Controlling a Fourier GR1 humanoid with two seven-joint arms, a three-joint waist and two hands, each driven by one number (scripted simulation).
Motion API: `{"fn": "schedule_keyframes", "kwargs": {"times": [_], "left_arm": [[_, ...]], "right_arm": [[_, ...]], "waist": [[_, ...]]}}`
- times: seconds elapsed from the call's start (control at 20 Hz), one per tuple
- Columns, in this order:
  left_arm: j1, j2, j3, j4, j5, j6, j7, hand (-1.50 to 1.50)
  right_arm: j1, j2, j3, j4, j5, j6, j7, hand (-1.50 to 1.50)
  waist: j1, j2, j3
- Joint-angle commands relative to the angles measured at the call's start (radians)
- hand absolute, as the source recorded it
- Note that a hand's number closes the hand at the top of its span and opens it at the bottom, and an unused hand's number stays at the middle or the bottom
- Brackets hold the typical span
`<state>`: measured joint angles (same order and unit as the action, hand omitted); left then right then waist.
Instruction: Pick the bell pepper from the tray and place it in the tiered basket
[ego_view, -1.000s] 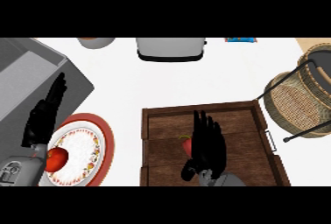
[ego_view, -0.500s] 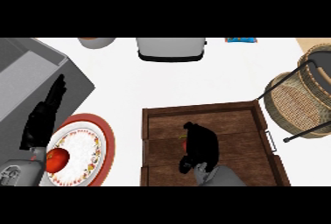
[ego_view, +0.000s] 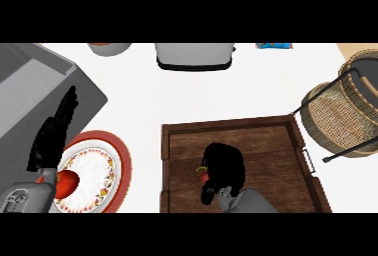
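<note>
Here the wooden tray (ego_view: 295, 150) held the bell pepper (ego_view: 201, 170), mostly hidden under the right hand (ego_view: 224, 165), whose fingers curled round it. The tiered basket (ego_view: 341, 120) stood just beside the tray. The left hand (ego_view: 52, 137) rested with straight fingers beside a plate (ego_view: 118, 155) carrying a red fruit (ego_view: 68, 183).

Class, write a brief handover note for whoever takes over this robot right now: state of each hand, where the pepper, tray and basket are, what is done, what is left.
Right hand: over the tray, fingers curled round the pepper, which is mostly hidden; only a red-yellow bit shows at the hand's left.
Left hand: open, resting at the left edge above the plate.
Basket: right of the tray.
Done: grasp appears made.
Left: lift the pepper, carry it right, place it in the basket.
</note>
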<state>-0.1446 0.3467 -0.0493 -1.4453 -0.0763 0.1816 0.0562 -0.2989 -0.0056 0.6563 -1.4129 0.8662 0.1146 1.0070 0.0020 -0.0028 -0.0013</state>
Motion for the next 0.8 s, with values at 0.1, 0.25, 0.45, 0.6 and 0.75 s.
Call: {"fn": "schedule_keyframes", "kwargs": {"times": [0.1, 0.25, 0.45, 0.6, 0.75], "left_arm": [[0.053, -0.012, 0.009, -0.078, -0.021, -0.005, 0.017, 0.00], [-0.043, 0.015, 0.045, -0.015, -0.014, -0.041, 0.063, 0.00], [0.041, -0.013, 0.036, 0.024, -0.019, -0.006, -0.022, 0.00], [0.009, -0.022, 0.039, 0.005, -0.010, -0.002, 0.007, 0.00], [0.006, -0.001, 0.046, -0.034, -0.008, -0.012, 0.044, 0.00]], "right_arm": [[-0.014, 0.005, 0.027, -0.119, -0.034, -0.058, 0.140, 1.50], [0.116, -0.026, 0.059, -0.238, 0.018, -0.053, -0.005, 1.50], [0.261, -0.237, 0.248, -0.454, -0.088, 0.010, -0.295, 1.50], [0.360, -0.389, 0.279, -0.649, -0.087, -0.062, -0.422, 1.50], [0.420, -0.473, 0.167, -0.866, -0.132, -0.131, -0.459, 1.50]], "waist": [[0.005, 0.001, 0.001], [-0.007, 0.001, 0.001], [-0.024, -0.006, 0.002], [-0.044, -0.010, 0.003], [-0.045, -0.011, 0.004]]}}
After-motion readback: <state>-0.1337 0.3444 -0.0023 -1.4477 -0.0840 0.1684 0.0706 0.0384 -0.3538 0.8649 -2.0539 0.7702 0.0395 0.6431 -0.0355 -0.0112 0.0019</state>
